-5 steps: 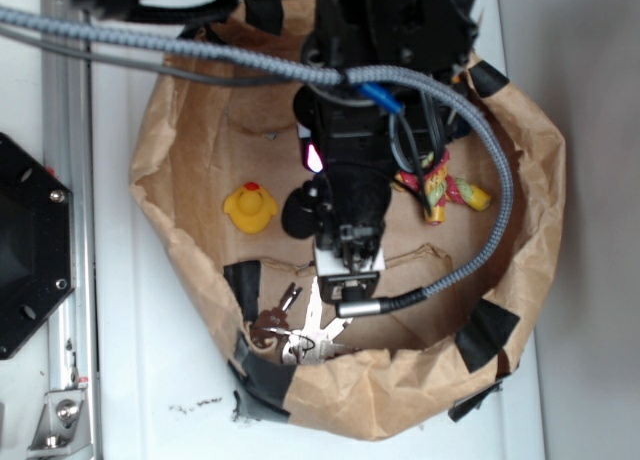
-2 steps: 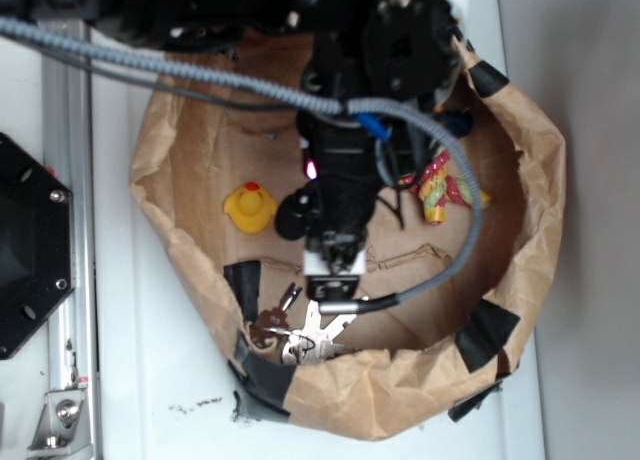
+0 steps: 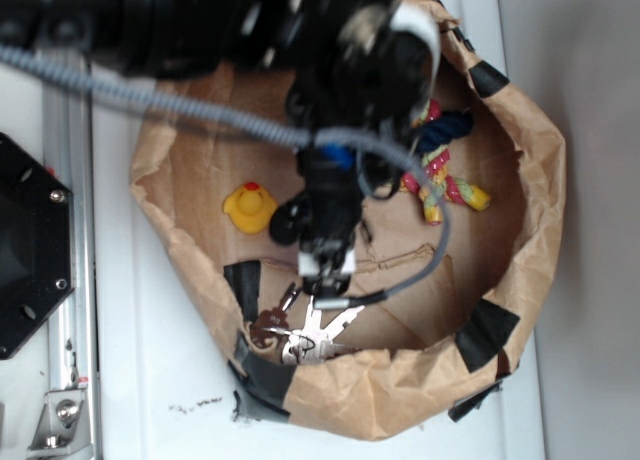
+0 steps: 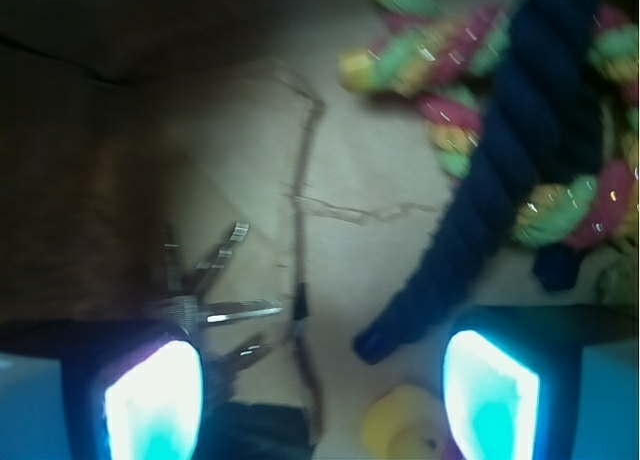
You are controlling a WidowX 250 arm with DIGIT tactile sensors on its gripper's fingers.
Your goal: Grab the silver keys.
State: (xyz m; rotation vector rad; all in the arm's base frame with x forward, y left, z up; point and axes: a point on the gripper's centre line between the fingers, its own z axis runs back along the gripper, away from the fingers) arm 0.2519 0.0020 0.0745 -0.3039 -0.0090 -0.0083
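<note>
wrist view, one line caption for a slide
Open gripper above silver keys, ropes and yellow duck nearby.

key bunches: one, the silver keys [image 3: 308,332] fanned on a ring; roughly four shiny blades plus a darker brownish piece can be made out, exact number can't be told, too blurry
rubber ducks: one yellow duck [image 3: 249,207]
ropes: two are counted, a navy rope [image 4: 500,170] and a multicoloured rope [image 3: 446,187]
paper bins: one brown paper-walled bin [image 3: 545,210]
black tape patches on the bin: about five are seen, e.g. tape patch [image 3: 487,333]
grippers: one gripper [image 3: 325,270], two lit fingertips [image 4: 152,403] seen in the wrist view
</note>
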